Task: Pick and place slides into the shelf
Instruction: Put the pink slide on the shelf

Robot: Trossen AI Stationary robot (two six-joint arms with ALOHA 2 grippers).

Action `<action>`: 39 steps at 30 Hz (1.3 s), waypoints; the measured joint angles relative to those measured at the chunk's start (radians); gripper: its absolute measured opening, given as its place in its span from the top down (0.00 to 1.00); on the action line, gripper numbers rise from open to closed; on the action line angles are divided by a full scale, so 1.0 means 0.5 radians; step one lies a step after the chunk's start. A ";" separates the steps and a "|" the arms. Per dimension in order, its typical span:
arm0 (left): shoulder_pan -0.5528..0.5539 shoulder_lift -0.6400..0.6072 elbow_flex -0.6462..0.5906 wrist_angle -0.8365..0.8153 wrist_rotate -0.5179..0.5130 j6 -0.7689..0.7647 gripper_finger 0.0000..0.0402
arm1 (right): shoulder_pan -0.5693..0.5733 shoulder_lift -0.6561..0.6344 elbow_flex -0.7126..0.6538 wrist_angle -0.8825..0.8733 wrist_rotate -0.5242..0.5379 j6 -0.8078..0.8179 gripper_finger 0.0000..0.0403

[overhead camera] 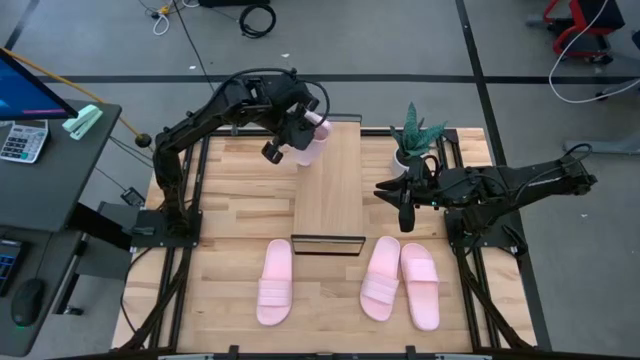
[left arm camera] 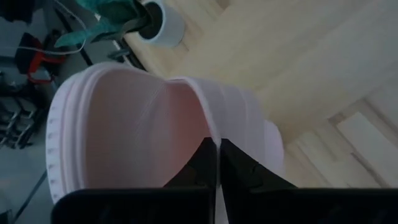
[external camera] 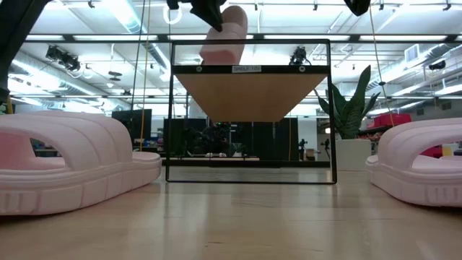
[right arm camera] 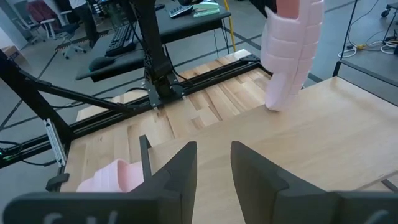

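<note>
One pale pink slide [overhead camera: 311,138] hangs in my left gripper [overhead camera: 297,128], which is shut on it above the far left corner of the shelf [overhead camera: 330,185]. The low view shows this slide [external camera: 227,36] upright over the shelf's top bar [external camera: 253,69]. In the right wrist view its lower end [right arm camera: 275,99] is at the board's edge; whether it touches, I cannot tell. Three other slides lie sole-down on the table's near part: one left [overhead camera: 275,282], two right [overhead camera: 381,278] [overhead camera: 420,285]. My right gripper [overhead camera: 405,198] is open, just right of the shelf. My left gripper [left arm camera: 216,158] pinches a thin edge of the slide [left arm camera: 210,127] between its two fingers. One finger lies on the pinker hollow side, the other on the paler outer side. The slide hangs lengthwise below the fingers, clear of the table.
A potted plant in a white pot [overhead camera: 415,140] stands at the far edge, right of the shelf and close to my right arm. The shelf's black frame [overhead camera: 327,243] stands between the lying slides. A desk with a calculator [overhead camera: 22,140] is left of the table.
</note>
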 joint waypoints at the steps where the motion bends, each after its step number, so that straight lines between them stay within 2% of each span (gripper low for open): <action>1: 0.001 -0.009 -0.001 -0.007 -0.007 0.004 0.98 | 0.000 0.000 0.000 -0.002 0.000 -0.001 0.74; 8: -0.012 -0.023 -0.003 -0.037 0.015 0.081 0.98 | 0.000 0.000 0.000 -0.005 -0.001 -0.038 0.74; 15: -0.126 -0.025 -0.007 -0.174 0.247 0.040 0.98 | 0.000 0.000 0.000 -0.015 -0.001 -0.039 0.74; 18: -0.156 -0.029 -0.007 -0.191 0.204 0.015 0.98 | 0.000 0.000 0.000 -0.015 -0.001 -0.039 0.74; 24: -0.133 -0.086 0.040 -0.245 -0.106 -0.054 0.98 | 0.000 0.000 0.000 -0.015 -0.002 -0.051 0.74; 28: -0.097 -0.169 0.037 -0.277 -0.150 -0.117 0.98 | 0.000 0.001 0.000 -0.018 -0.002 -0.054 0.74; 32: -0.084 -0.245 0.045 -0.363 -0.128 -0.178 0.98 | 0.000 0.001 0.000 -0.020 -0.002 -0.054 0.74; 36: -0.081 -0.253 0.034 -0.358 0.033 -0.179 0.98 | 0.000 0.001 0.000 -0.020 -0.002 -0.071 0.74; 39: -0.084 -0.222 0.034 -0.357 0.065 -0.130 0.98 | 0.000 0.001 0.000 -0.016 -0.002 -0.071 0.74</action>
